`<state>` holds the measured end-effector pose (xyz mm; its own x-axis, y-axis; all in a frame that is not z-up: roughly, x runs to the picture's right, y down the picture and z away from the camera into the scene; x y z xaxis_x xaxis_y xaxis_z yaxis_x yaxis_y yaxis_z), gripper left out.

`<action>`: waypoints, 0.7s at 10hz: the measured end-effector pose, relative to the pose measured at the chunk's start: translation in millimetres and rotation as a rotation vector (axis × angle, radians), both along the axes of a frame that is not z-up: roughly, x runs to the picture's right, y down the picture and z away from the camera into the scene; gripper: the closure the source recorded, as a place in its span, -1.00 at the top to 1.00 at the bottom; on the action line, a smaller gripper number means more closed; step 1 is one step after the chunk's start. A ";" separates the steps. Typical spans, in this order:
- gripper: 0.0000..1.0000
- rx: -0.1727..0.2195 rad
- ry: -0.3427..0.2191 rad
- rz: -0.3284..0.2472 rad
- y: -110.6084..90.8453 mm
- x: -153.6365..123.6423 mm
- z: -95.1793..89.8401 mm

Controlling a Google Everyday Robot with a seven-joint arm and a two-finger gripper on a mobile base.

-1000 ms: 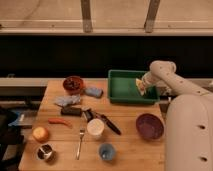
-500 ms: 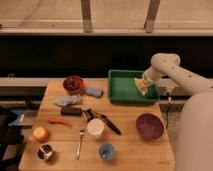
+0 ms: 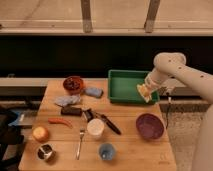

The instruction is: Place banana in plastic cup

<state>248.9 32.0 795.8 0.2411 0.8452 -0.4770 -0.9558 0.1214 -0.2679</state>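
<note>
Over the green bin, the claw clamps the banana; a loose pinch could drop it short of the plastic cup.

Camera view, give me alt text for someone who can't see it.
The robot's gripper holds the banana above the right end of a green tray at the back of a wooden table. The light-blue plastic cup stands near the front edge, just in front of a white cup, with a purple bowl to the right.
</note>
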 end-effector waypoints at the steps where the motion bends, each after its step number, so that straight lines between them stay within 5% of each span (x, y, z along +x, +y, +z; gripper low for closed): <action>1: -1.00 -0.023 -0.002 0.022 7.5 -2.5 -12.2; 4: -1.00 -0.127 0.001 0.067 42.3 -19.4 -47.7; 7: -1.00 -0.314 0.019 0.077 91.8 -36.5 -79.2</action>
